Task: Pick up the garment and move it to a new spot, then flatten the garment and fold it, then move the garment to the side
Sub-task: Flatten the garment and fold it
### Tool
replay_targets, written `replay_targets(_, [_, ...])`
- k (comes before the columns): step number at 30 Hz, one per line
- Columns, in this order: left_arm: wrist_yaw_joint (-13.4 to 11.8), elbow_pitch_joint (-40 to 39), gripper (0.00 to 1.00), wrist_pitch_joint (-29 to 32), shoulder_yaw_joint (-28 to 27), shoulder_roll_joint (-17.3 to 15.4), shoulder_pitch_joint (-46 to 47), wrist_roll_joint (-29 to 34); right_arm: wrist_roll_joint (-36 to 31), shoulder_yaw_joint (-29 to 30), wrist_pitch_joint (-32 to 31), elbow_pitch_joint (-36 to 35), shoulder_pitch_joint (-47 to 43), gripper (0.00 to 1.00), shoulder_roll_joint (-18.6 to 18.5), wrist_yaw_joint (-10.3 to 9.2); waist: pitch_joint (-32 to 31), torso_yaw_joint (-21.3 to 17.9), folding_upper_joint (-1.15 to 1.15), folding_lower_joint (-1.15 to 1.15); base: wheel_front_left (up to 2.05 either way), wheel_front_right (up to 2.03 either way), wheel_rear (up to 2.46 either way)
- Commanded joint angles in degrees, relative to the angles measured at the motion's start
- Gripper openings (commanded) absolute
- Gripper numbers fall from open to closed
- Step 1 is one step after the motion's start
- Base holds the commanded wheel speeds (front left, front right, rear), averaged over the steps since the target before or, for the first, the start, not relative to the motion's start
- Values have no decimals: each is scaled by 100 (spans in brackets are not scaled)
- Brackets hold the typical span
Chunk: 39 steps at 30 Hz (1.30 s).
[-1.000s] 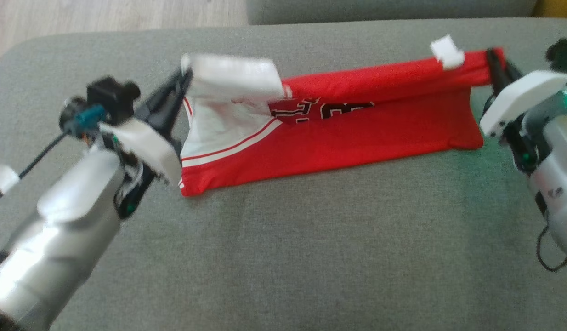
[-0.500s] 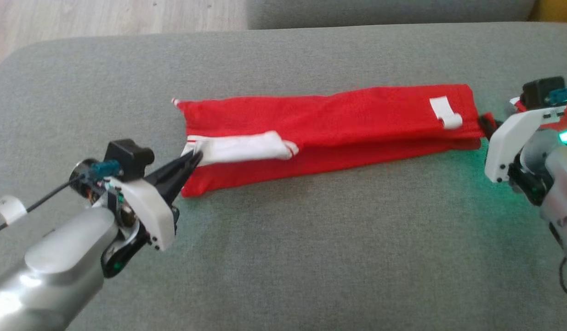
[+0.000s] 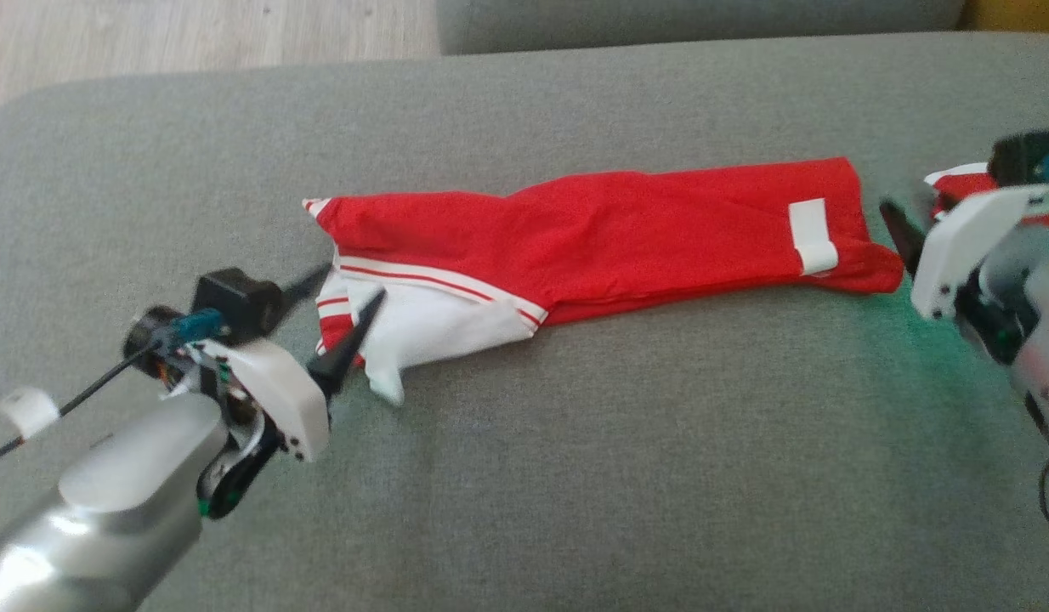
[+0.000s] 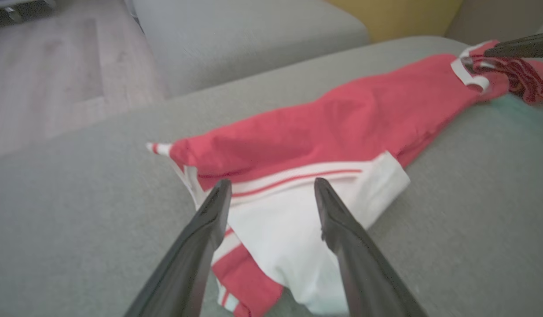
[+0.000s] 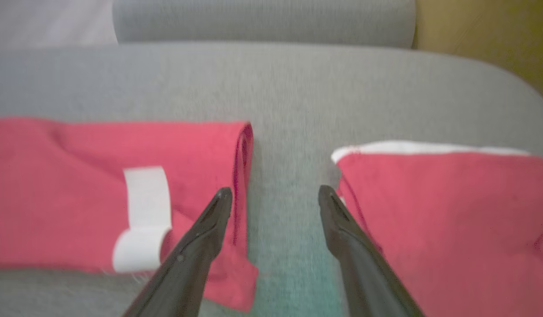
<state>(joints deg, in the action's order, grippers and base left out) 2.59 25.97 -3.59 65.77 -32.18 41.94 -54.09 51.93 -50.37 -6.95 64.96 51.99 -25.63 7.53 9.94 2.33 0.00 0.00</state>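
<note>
Grey sofa cushion (image 3: 524,476) underlies everything and runs well past both pincers. The garment (image 3: 626,229), red with white trim, lies on it as a long, narrow, doubled-over band stretched from one pincer to the other. One end is directly under the left pincer's tips, the other just beside the right pincer. A second red cloth (image 5: 438,207) lies on the far side of the right pincer, apart from the garment, with bare cushion showing between that pincer's fingers. Left pincer (image 4: 272,181): fingers spread wide, nothing gripped, tips above the white end of the garment. Contact with the fabric cannot be told. Right pincer (image 5: 275,190): likewise spread wide and empty, one finger over the garment's end edge. A white panel (image 3: 422,327) with red stripes spills out of the band beneath the left pincer — loose and rumpled, not squared. A small white tag (image 3: 812,236) sits near the end next to the right pincer. Judgement: relocation and a lengthwise fold look done and the cloth is released. Left to do — tidy the stray white corner, possibly a further fold, then shift the garment aside.
</note>
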Motion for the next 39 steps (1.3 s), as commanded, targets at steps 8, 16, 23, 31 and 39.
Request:
replay_targets(8, [-967,-191,100,-1085,-1151,-45,-25,96,184,317,1711,-293,245,100,213,-4,-439,-171,0,0,0,0,0])
replay_targets(16, [-1519,-1505,100,-1139,-2979,492,-1085,1105,-108,1473,2191,-1377,-60,100,446,-4,-644,-287,0,0,0,0,0])
replay_targets(23, [-1139,-1765,100,-1140,-3980,1287,-2275,2091,-1559,3174,2193,-2677,-1631,100,1110,-4,-868,-300,0,0,0,0,0])
replay_targets(31, [-434,-1499,100,-1141,-5019,2213,-3305,2776,-2728,4142,2194,-3552,-3259,100,2084,-4,-939,-346,0,0,0,0,0])
replay_targets(39, [32,-1316,100,-1141,-5702,2704,-3587,3342,-3063,4322,2194,-3795,-3691,100,2253,-4,-863,-322,0,0,0,0,0])
